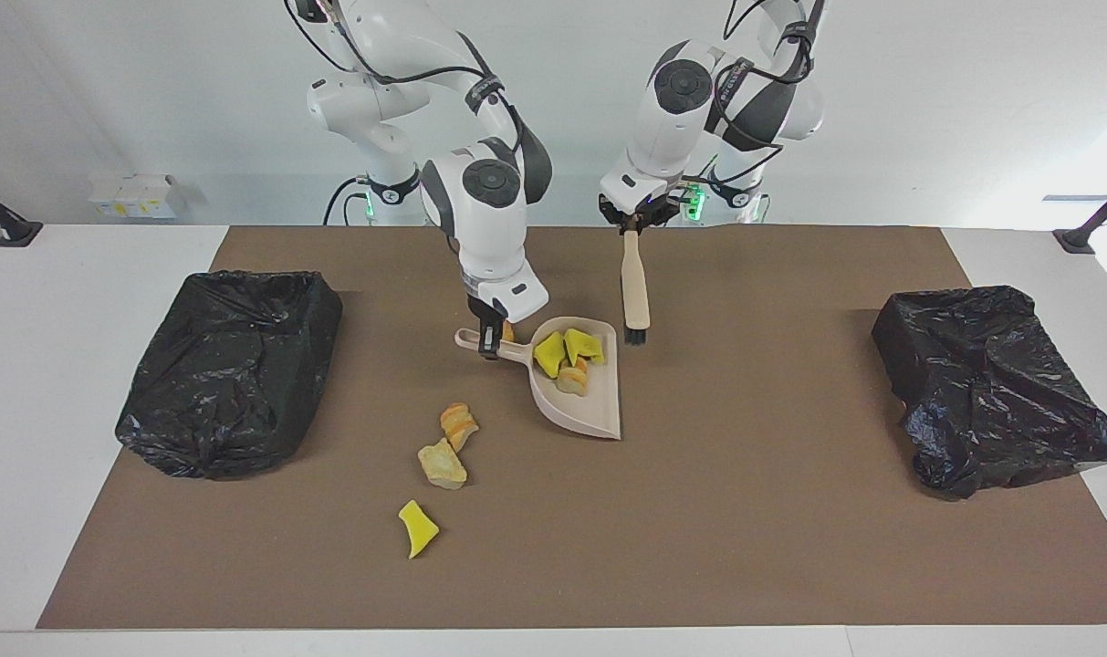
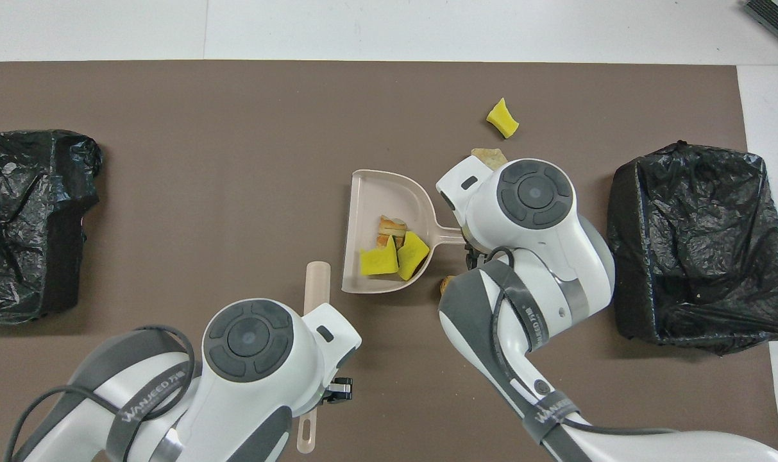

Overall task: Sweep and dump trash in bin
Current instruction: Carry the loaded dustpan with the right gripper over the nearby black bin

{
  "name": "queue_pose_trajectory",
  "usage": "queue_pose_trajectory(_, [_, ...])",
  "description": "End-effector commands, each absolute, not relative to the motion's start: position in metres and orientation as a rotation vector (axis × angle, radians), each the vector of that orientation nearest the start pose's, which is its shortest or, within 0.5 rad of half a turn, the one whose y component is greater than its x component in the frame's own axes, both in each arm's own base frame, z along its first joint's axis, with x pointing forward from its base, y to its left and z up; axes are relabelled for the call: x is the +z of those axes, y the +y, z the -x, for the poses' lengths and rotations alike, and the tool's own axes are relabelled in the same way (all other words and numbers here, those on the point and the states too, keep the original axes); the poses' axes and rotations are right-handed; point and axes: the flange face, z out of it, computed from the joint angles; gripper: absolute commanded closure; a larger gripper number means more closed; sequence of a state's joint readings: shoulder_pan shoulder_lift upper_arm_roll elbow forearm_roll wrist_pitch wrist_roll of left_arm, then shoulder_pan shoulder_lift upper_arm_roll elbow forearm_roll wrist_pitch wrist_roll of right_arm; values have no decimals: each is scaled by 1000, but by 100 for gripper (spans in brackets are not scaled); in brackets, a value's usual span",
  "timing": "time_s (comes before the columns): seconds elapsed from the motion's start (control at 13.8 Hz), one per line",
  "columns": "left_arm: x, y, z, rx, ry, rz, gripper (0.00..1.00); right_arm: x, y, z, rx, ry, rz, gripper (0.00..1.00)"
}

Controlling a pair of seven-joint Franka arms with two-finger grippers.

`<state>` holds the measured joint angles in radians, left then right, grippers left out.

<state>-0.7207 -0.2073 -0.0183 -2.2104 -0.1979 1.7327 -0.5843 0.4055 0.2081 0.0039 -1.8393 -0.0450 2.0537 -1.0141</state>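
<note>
Right gripper [image 1: 490, 345] clamped on dustpan [image 1: 582, 401] handle.
Left gripper [image 1: 632, 226] clamped on brush [image 1: 634, 292], bristles above mat; three scraps [image 1: 567, 356] in pan.

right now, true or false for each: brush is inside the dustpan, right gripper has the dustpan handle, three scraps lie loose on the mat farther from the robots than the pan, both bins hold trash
1. The brush is inside the dustpan. False: the left gripper, shut, holds it hanging beside the pan.
2. The right gripper grips the dustpan handle. True.
3. Three scraps lie on the mat farther from the robots than the pan. True: an orange lump, a tan lump, a yellow sponge piece.
4. The bin at the right arm's end holds trash. False: none shows in it.
</note>
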Motion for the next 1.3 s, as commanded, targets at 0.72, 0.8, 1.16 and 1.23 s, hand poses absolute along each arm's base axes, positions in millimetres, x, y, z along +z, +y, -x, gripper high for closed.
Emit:
queue_pose_trajectory(0.72, [363, -351, -188, 361, -82, 3060, 100, 501, 82, -598, -34, -2054, 2303, 100])
queue_pose_trajectory(0.8, [357, -351, -186, 372, -73, 3064, 100, 505, 69, -597, -21, -2053, 2298, 100])
queue_pose_trajectory(1.16, [341, -354, -191, 426, -9, 3114, 100, 514, -12, -596, 27, -2071, 2242, 100])
queue_pose_trajectory(1.23, [336, -354, -192, 431, -19, 3117, 100, 519, -29, -596, 20, -2099, 2216, 100])
